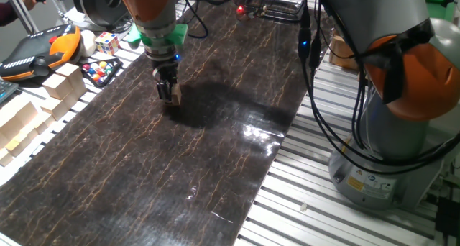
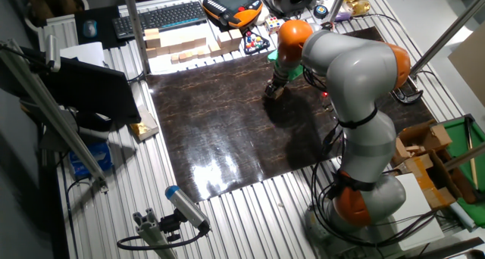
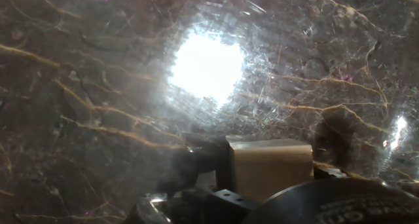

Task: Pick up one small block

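Observation:
The small block (image 1: 175,94) is a light-tan wooden cube on the dark marbled mat, toward its far left part. My gripper (image 1: 169,93) points straight down with its black fingers on either side of the block and closing on it, right at the mat. In the other fixed view the gripper (image 2: 274,89) and block (image 2: 277,92) sit near the mat's far edge. In the hand view the block (image 3: 270,166) is in the space between the fingers (image 3: 208,160), just above the mat.
Several larger pale wooden blocks (image 1: 61,84) lie along the mat's left edge. A multicoloured puzzle cube (image 1: 107,42), a tray of coloured balls (image 1: 100,70) and an orange-black pendant (image 1: 43,50) lie behind them. Cables (image 1: 316,95) hang at the right.

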